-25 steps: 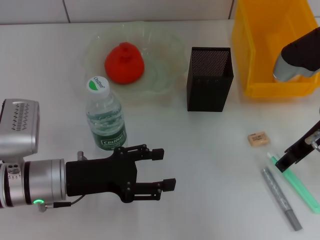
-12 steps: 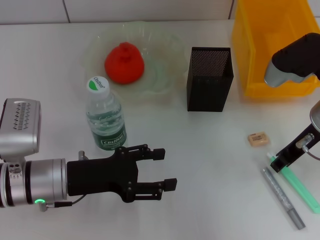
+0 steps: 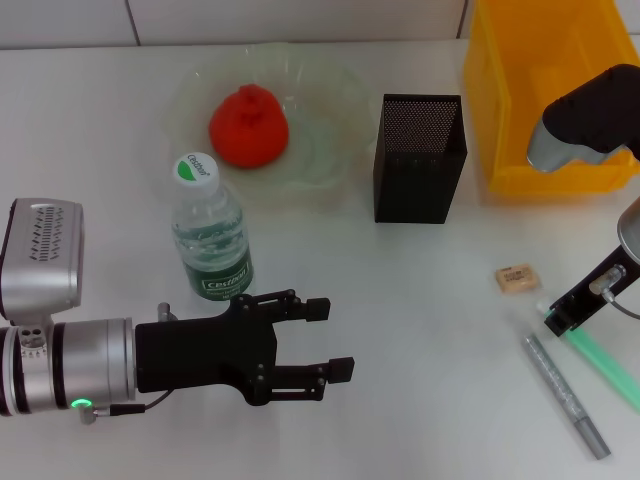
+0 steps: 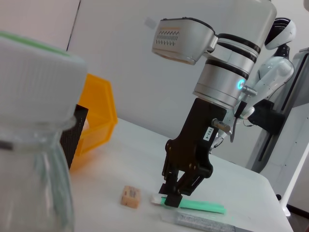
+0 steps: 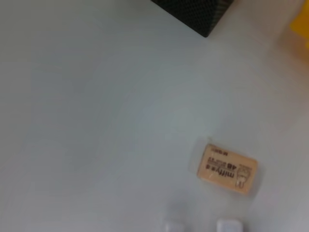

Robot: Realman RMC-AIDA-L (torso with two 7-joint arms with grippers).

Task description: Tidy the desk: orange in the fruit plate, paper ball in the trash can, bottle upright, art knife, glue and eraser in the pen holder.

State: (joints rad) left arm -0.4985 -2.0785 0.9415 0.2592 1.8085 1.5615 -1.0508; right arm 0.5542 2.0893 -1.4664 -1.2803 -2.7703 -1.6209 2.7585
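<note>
The right end effector is closing on the green glue (near end); its long axis trails away from the pen holder.

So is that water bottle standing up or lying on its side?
Standing up. In the head view the water bottle rests on its base on the table, its cap on top, just beyond the left gripper and its open fingers.

Close up, the bottle with its white cap fills one side. Behind it stand the black mesh holder and the yellow bin. Farther off, the right hand is down on the green glue, closing on its end, between the eraser and the grey knife on the tabletop.
</note>
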